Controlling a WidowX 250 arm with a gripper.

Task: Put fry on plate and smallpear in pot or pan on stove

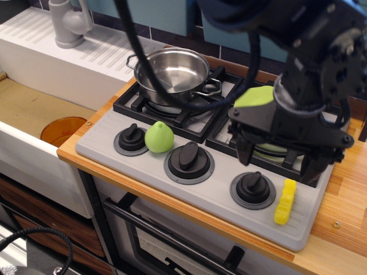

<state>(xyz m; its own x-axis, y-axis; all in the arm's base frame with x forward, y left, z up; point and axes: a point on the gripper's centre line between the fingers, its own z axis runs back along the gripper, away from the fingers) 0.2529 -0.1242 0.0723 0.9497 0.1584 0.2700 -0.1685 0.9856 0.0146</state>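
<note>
Fry [285,201] lies on the stove [200,186] front right corner, just beside the rightmost knob [253,189]. My gripper [277,163] hangs above and behind it, jaws spread and empty, positioned to straddle it. Plate [256,96] sits on the right burner behind me.

Readable text: none on any surface in view.
Grey toy stove top [218,197]: no brand, numbers or markings legible.
Black round knobs [188,157]: no dial marks or figures legible.
Shiny stainless-steel shallow pan [172,72]: no stamp or label legible.
Black robot gripper [281,157]: no lettering or logo legible.
</note>
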